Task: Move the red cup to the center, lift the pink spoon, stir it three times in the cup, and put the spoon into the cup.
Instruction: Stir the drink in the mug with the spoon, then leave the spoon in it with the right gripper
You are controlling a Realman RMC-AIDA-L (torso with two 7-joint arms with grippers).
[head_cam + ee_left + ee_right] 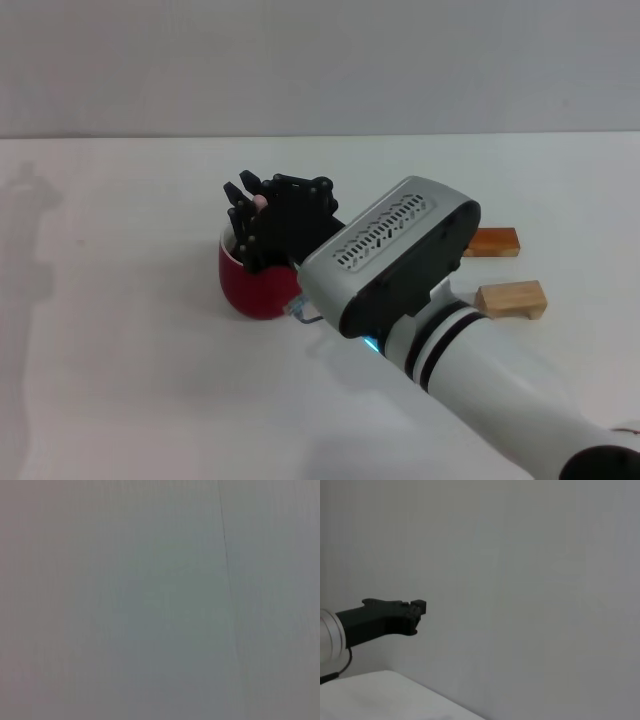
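white table (120,380) | on it: red cup (255,290), two wooden blocks (511,298)

Even soft light, faint shadows

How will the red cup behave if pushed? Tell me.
The red cup looks squat and wide-based, so it would probably slide rather than tip. It looks like hard glazed ware, likely heavy for its size. The right tool sits over its rim; the left tool is parked away.

Two wooden blocks (500,270) (one darker) lie near each other on the white table (120,330).
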